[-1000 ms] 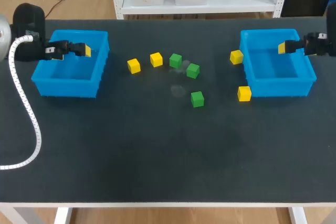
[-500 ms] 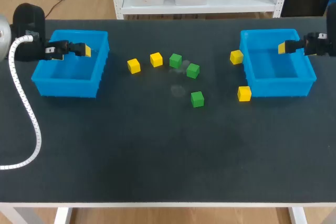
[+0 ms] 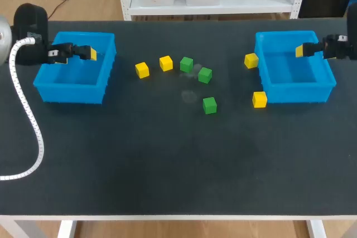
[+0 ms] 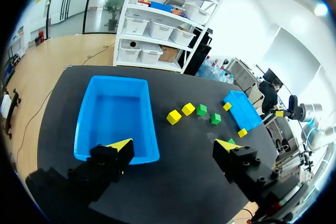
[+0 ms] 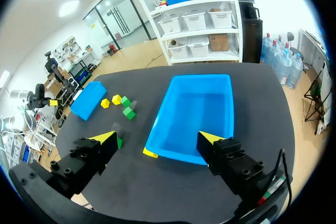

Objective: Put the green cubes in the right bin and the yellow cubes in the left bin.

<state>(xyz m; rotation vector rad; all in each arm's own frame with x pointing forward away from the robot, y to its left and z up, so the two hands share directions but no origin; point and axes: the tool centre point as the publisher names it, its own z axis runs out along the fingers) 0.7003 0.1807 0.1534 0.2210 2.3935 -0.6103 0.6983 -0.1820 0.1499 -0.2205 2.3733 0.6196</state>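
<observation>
While both bins are showing only bare blue floors, all seven cubes are lying out on the table [image 3: 167,160]. Left bin [image 3: 70,93] is sitting at upper left, right bin [image 3: 295,94] at upper right. Green cubes [image 3: 205,74] and two yellow cubes [image 3: 142,70] are clustering upper centre. Two further yellow ones [image 3: 259,100] are sitting just beside the right bin (outside its left wall). Left gripper [image 4: 173,144] and right gripper [image 5: 157,138] are each hanging over their own bin, fingers spread wide, gripping nothing.
</observation>
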